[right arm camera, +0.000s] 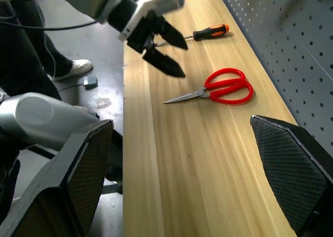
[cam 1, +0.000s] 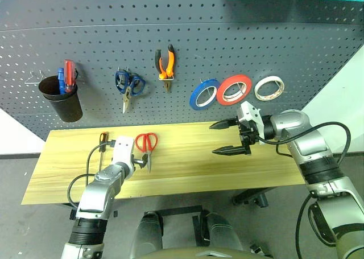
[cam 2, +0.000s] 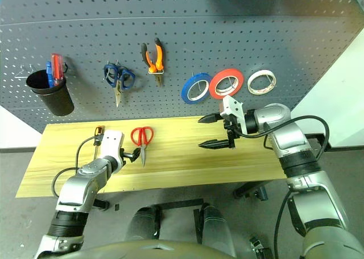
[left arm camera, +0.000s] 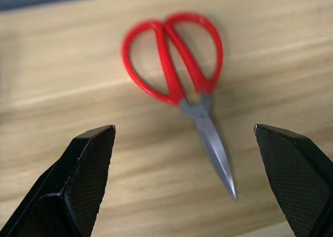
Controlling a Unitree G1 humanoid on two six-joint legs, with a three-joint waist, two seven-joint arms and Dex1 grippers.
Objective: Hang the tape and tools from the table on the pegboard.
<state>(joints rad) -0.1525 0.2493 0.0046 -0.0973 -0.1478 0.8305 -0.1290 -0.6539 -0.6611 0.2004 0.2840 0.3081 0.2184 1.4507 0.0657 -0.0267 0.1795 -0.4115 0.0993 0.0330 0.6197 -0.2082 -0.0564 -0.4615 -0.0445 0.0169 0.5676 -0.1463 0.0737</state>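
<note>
— Over the table (cam 1: 227, 173), what do we have for the left gripper (cam 1: 138, 159)?

— We see it low over the wood, its two black fingers (left arm camera: 88, 164) spread wide with nothing between them. It sits just short of the red-handled scissors (cam 1: 147, 145) and touches nothing we can make out.

— And the right gripper (cam 1: 231, 138)?

— We note it hanging above the right half of the table, pointing toward the left arm. Jaws wide apart, empty.

— How do the scissors lie?

— Flat on the planks, blades closed, red loops toward the pegboard (cam 1: 187, 48), tip toward the table's near edge. We log the screwdriver (cam 1: 103, 140) with the orange-and-black handle lying just beside the left gripper, on its outer side.

— What is already up?

— On the pegboard, we count the pliers (cam 1: 165, 66) hanging on a hook, and the cream-white tape roll (cam 1: 269, 88) hanging next to a red roll (cam 1: 234, 90) and a blue roll (cam 1: 204, 94).
</note>
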